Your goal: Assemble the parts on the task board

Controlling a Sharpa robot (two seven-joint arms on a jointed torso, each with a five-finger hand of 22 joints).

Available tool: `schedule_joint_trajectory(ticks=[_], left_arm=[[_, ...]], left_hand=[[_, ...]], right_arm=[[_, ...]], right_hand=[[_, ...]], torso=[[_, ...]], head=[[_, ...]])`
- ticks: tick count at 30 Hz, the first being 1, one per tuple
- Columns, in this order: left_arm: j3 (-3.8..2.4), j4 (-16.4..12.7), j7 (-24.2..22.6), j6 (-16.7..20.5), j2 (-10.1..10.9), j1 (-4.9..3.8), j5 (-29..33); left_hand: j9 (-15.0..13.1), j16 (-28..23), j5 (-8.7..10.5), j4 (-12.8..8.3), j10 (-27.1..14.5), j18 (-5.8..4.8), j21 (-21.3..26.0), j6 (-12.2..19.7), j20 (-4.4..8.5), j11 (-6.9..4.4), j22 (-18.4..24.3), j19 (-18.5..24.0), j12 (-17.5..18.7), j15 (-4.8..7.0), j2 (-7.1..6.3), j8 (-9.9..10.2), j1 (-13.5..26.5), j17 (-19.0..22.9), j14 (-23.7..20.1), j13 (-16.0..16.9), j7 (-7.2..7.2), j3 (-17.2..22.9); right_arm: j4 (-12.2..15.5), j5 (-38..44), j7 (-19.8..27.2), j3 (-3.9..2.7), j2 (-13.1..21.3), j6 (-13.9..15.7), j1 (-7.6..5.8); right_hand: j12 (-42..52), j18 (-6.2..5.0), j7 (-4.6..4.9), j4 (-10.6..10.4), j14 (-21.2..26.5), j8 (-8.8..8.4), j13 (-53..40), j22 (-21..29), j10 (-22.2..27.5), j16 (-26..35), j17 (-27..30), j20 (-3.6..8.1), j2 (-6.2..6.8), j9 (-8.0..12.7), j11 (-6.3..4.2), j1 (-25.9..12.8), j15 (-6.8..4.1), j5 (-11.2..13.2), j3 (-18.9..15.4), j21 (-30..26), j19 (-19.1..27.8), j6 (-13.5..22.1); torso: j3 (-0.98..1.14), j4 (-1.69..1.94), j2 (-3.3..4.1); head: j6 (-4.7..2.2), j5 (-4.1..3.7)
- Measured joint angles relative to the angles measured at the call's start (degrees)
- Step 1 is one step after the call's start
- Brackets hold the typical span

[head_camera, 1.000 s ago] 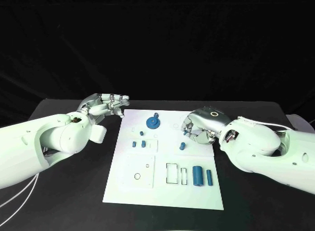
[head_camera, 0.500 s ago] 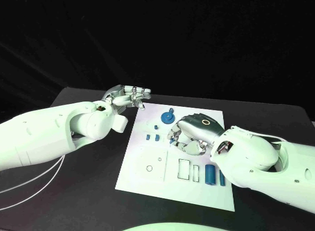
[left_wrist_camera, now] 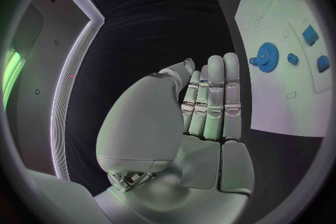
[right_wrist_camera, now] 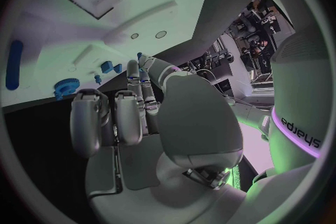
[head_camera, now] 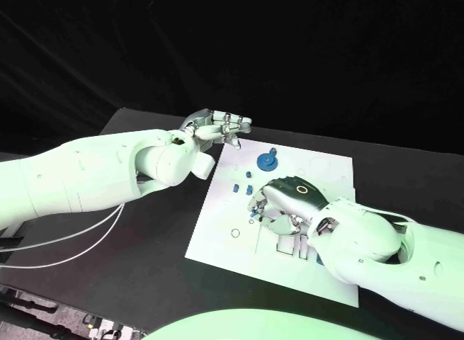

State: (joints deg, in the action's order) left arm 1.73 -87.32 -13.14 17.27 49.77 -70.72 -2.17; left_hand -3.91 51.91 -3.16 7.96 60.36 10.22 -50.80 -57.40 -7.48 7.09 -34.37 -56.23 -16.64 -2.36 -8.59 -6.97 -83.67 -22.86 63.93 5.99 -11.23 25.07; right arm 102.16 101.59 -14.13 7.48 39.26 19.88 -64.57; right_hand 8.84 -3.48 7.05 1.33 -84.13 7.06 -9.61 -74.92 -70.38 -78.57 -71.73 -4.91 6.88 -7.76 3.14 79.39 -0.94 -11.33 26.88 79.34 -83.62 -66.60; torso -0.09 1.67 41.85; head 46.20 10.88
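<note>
My right hand hangs over the middle of the task board, fingers curled down toward a small blue part; whether they pinch it I cannot tell. My left hand hovers at the board's far left corner, fingers straight and together, holding nothing. The blue gear stands near the far edge.

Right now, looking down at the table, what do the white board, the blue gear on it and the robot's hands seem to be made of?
The task board looks like matte white plastic, flat with cut recesses. The blue gear seems moulded plastic: even colour, crisp teeth in the left wrist view. The left hand and right hand look like silvery metal or metallic-coated plastic with a soft sheen; I cannot tell which.
</note>
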Motion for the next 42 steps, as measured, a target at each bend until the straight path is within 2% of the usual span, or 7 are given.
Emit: schedule_joint_trajectory(ticks=[5, 11, 28, 42], left_arm=[[0.0, 0.05, 0.06, -0.1, -0.15, 0.0, 0.0], [0.0, 0.06, 0.13, -0.23, -0.22, 0.0, -0.05], [0.0, 0.12, 0.28, -0.52, -0.23, -0.01, -0.12], [0.0, 0.18, 0.46, -0.8, -0.22, 0.0, -0.14]], left_hand=[[0.0, 0.0, 0.0, 0.0, 0.0, 0.0, 0.0, 0.0, 0.0, 0.0, 0.0, 0.0, 0.0, 0.0, 0.0, 0.0, 0.0, 0.0, 0.0, 0.0, 0.0, 0.0], [0.0, 0.0, 0.0, 0.0, 0.0, 0.01, 0.0, 0.0, 0.0, 0.0, 0.06, 0.0, 0.0, 0.0, 0.0, 0.0, 0.0, 0.0, 0.0, 0.0, 0.0, 0.0], [0.0, 0.0, 0.0, 0.0, 0.0, 0.0, 0.33, 0.0, 0.0, 0.0, 0.13, 0.01, -0.34, 0.0, 0.0, 0.0, 0.0, 0.08, 0.0, 0.0, 0.01, 0.0], [0.0, 0.0, 0.0, 0.0, -0.41, 0.01, 0.33, 0.0, 0.0, -0.01, 0.13, 0.01, -0.34, 0.0, -0.24, 0.0, 0.24, 0.08, 0.0, 0.0, 0.01, 0.0]], right_arm=[[-1.05, 0.67, 0.03, 0.07, -0.95, 0.12, 0.86], [-1.9, 1.42, 0.02, 0.14, -1.39, 0.28, 1.37], [-2.93, 3.01, -0.05, 0.17, -1.48, 0.11, 1.89], [-3.61, 3.39, -0.09, 0.19, -1.73, -0.35, 1.95]], right_hand=[[0.0, 0.0, 0.0, 0.0, 0.0, -0.01, 0.0, 0.01, 0.0, 0.0, 0.0, 0.0, 0.0, 0.0, 0.0, 0.0, 0.0, 0.0, 0.0, -0.01, 0.0, 0.01], [0.0, 0.01, 0.0, 0.0, 0.0, -0.05, 0.0, 0.01, 0.0, 0.0, 0.0, 0.0, 0.0, 0.02, 0.01, 0.0, 0.0, 0.01, 0.0, -0.01, 0.0, 0.02], [0.0, 0.0, -0.01, 0.0, 0.0, -0.24, 0.01, 0.02, -0.01, 0.0, 0.01, 0.0, 0.01, 0.0, 0.03, 0.01, 0.0, 0.03, 0.0, -0.02, 0.0, 0.03], [0.0, 0.0, -0.08, 0.0, 0.0, -0.34, -0.02, -0.03, -0.08, 0.0, 0.06, 0.0, 0.25, 0.04, 0.11, -0.22, 0.0, -0.21, 0.0, 0.19, 0.0, 0.12]], torso=[[0.04, -0.01, 0.03], [0.08, -0.04, 0.04], [0.08, -0.07, -0.01], [0.08, -0.07, -0.01]], head=[[0.44, 0.63], [0.81, 0.97], [1.13, 0.9], [1.42, 1.24]])
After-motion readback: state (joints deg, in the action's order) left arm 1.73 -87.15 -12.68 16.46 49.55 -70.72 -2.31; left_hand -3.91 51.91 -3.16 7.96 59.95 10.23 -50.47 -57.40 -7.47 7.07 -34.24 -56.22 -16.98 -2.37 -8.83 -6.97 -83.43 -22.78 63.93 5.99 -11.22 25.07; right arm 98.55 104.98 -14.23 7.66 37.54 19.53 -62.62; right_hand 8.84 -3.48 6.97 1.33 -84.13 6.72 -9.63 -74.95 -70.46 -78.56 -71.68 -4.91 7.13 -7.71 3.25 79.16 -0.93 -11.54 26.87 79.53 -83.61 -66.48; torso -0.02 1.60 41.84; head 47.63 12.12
